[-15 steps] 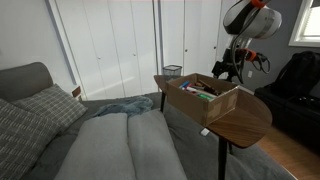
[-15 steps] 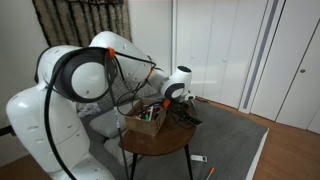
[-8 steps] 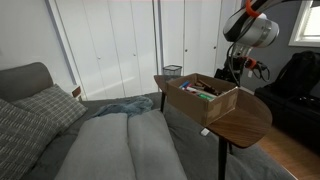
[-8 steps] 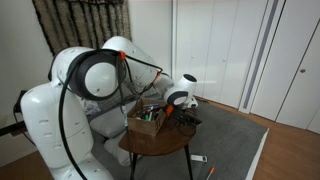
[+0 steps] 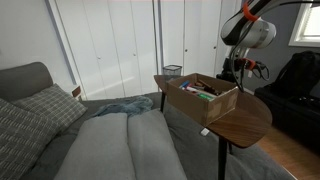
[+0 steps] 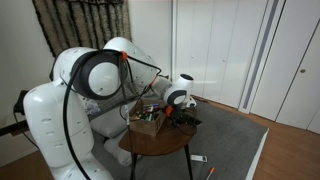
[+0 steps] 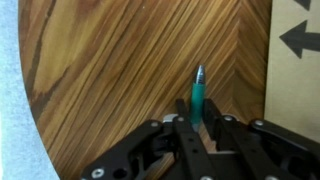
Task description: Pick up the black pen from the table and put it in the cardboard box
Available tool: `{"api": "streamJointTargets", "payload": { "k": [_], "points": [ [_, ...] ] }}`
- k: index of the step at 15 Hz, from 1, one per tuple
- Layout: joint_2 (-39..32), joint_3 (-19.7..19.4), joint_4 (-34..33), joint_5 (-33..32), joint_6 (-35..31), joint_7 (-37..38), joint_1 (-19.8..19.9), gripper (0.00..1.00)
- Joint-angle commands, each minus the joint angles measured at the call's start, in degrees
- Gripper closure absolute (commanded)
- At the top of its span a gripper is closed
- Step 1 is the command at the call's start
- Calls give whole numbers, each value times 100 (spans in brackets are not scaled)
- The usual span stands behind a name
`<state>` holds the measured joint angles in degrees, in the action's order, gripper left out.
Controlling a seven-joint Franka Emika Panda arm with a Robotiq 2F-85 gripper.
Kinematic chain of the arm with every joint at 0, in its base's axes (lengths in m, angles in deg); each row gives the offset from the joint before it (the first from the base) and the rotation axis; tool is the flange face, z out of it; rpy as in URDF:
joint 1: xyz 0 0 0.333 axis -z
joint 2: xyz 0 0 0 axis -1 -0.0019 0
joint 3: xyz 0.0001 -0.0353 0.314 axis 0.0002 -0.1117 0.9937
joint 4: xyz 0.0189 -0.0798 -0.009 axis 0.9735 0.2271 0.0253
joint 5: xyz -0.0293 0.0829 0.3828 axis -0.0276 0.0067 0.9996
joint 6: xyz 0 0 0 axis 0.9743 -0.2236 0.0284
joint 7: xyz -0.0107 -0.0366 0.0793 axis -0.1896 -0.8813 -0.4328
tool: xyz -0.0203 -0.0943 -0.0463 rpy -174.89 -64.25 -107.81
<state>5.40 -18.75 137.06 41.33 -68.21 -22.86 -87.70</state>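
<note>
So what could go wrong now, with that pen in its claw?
The gripper pinches the thin dark-green pen near one end only, so it might swivel or slip out over the brown wooden table. Its protruding tip could also catch the tan cardboard box wall beside it.

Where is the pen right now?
In the wrist view the pen sits clamped in the gripper over the table, just left of the cardboard box.

surface: table (image 5: 250, 120), dark brown wood, rounded near end | on it: cardboard box (image 5: 203, 99), flaps open, toward the far left | contact: box flat on wood
</note>
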Motion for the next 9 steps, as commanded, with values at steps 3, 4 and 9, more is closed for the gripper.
{"api": "streamJointTargets", "payload": {
  "k": [3, 4, 9],
  "points": [
    [-30, 231, -215, -1331, 572, 727, -49, 97],
    [24, 263, -229, -1511, 708, 799, -64, 97],
    [1228, 321, 106, -2085, 1265, 380, -61, 97]
  ]
}}
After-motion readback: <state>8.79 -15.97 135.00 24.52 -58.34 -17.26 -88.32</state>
